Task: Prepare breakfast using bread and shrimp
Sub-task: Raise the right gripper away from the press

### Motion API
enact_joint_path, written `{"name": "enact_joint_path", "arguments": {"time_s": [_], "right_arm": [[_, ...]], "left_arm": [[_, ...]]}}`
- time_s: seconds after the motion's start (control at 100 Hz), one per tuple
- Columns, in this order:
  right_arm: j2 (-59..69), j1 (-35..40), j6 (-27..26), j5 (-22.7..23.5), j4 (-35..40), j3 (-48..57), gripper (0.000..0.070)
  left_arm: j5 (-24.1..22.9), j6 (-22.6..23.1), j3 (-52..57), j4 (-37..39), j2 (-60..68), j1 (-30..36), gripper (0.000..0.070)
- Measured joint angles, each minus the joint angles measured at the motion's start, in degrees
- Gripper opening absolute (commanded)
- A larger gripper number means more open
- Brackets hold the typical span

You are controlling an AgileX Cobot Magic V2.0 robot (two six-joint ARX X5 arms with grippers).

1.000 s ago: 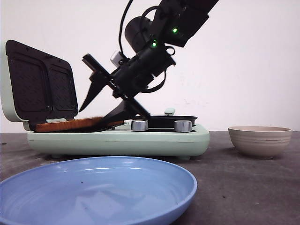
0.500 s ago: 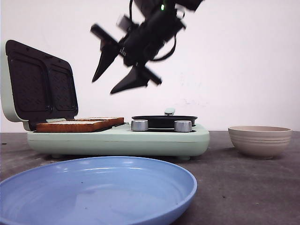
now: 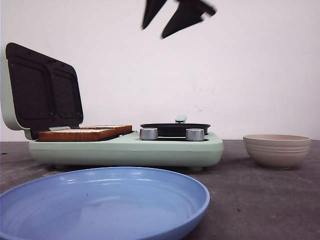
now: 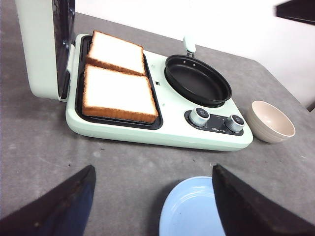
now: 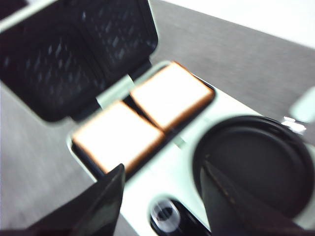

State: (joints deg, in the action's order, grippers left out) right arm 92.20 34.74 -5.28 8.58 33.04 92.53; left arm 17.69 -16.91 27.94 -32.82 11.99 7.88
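While the right tool (image 3: pixel 170 17) hangs high above the breakfast maker (image 3: pixel 125 147) in the front view, its two dark fingers stand apart with nothing between them. Both slices of bread (image 3: pixel 82 133) lie flat side by side in the grill tray, under the raised lid (image 3: pixel 42 90), toward the far left corner of the surface (image 3: pixel 260 200). Beside them on the same machine sits the small black pan (image 3: pixel 175 129). A blue plate (image 3: pixel 100 205) is at the near edge and a beige bowl (image 3: pixel 277 150) stands toward the right edge.

From the left wrist view, the left tool (image 4: pixel 155 206) is spread wide and empty above the surface near the plate, and the bread (image 4: pixel 117 93) shows its white faces.

From the right wrist view, which is blurred, the bread (image 5: pixel 142 118) lies under the parted fingers (image 5: pixel 106 201), untouched.
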Motion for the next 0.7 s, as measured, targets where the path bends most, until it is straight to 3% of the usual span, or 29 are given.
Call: {"name": "enact_joint_path", "arguments": {"time_s": [0.11, 0.19, 0.3, 0.36, 0.55, 0.7], "right_arm": [[-3.43, -0.09, 3.08, -0.9, 4.15, 0.0, 0.0299], [-5.84, -0.57, 4.02, -1.09, 6.08, 0.0, 0.025], [-9.81, -1.09, 4.68, -1.22, 5.81, -1.86, 0.0245], [-12.7, -1.11, 4.92, -1.79, 5.14, -4.5, 0.0203], [-24.81, -1.49, 5.07, -2.75, -3.37, -20.26, 0.0031], [-36.52, -1.49, 4.48, -2.78, -9.75, -34.38, 0.0022]], "left_arm": [[-0.02, 0.0, 0.0, 0.02, 0.0, 0.0, 0.0405], [-0.04, 0.02, 0.0, 0.0, 0.0, 0.0, 0.0405], [-0.07, 0.0, 0.0, 0.0, 0.0, 0.0, 0.0405], [-0.26, 0.02, 0.0, 0.0, 0.0, 0.0, 0.0405], [-0.96, 0.0, 0.0, 0.0, 0.0, 0.0, 0.0405], [-0.96, 0.0, 0.0, 0.0, 0.0, 0.0, 0.0405]]}}
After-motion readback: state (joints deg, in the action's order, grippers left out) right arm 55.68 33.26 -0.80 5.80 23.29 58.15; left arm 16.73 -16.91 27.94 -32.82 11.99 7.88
